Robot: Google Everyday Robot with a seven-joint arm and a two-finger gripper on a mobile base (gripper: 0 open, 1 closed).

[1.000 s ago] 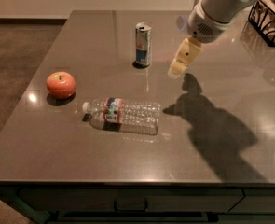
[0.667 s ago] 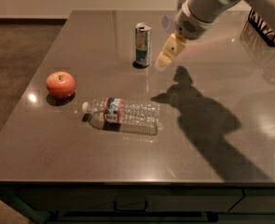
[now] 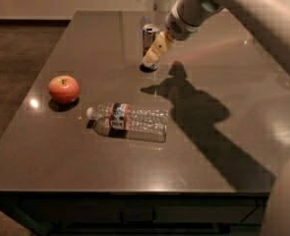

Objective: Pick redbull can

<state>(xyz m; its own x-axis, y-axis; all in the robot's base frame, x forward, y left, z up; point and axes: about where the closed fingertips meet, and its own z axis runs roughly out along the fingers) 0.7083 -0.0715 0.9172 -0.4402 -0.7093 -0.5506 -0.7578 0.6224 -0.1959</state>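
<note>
Since the earlier frames the gripper (image 3: 152, 57) has swung left across the frame, from well to the right of the redbull can (image 3: 148, 37) to a spot in front of the can, where it now overlaps the can's lower half. The can itself has not shifted. It stands upright in the upper middle of the frame, on the far part of the table (image 3: 100, 53), with its silver top showing. The gripper is open and not yet gripping. The can is probably light, with thin, smooth metal walls that are stiff enough to take a moderate squeeze but slick, and it is tall and narrow enough to tip from a sideways nudge. The safest hold looks to be across the middle of the body, square to it, with a firm but not crushing grip. Below the can, in the lower centre, a clear water bottle (image 3: 130, 122) lies on its side. To the left an apple (image 3: 64, 89) sits well apart from both. The arm (image 3: 223, 1) enters from the upper right.
</note>
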